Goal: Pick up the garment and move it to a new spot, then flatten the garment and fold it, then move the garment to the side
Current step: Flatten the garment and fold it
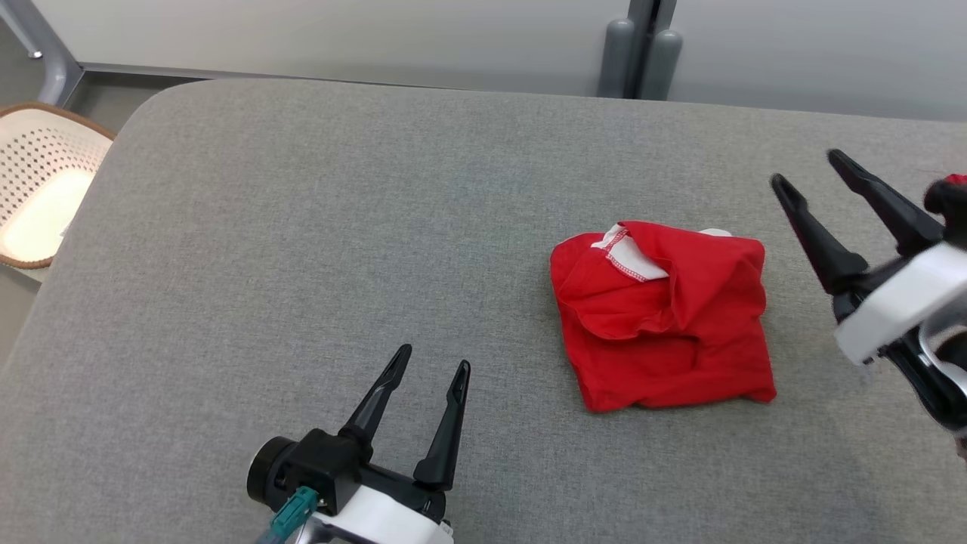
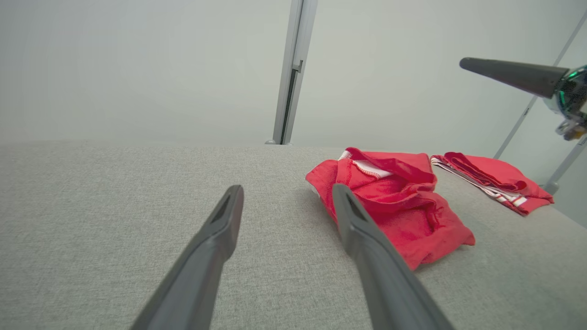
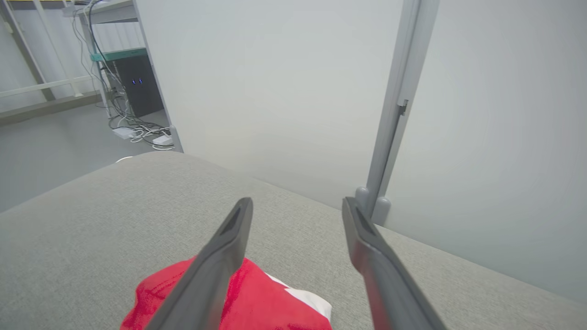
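A red garment [image 1: 665, 317] with white trim lies folded into a rough square on the grey table [image 1: 302, 227], right of centre. It also shows in the left wrist view as the red garment [image 2: 394, 206] and at the bottom of the right wrist view [image 3: 257, 302]. My left gripper [image 1: 430, 359] stands open near the table's front edge, to the left of the garment, holding nothing. My right gripper [image 1: 808, 170] hangs open above the table just right of the garment, also holding nothing.
A second folded red garment with striped trim [image 2: 490, 181] lies farther right on the table. A perforated cream basket [image 1: 41, 193] stands off the table's left edge. A grey post [image 1: 642, 53] rises behind the table's far edge.
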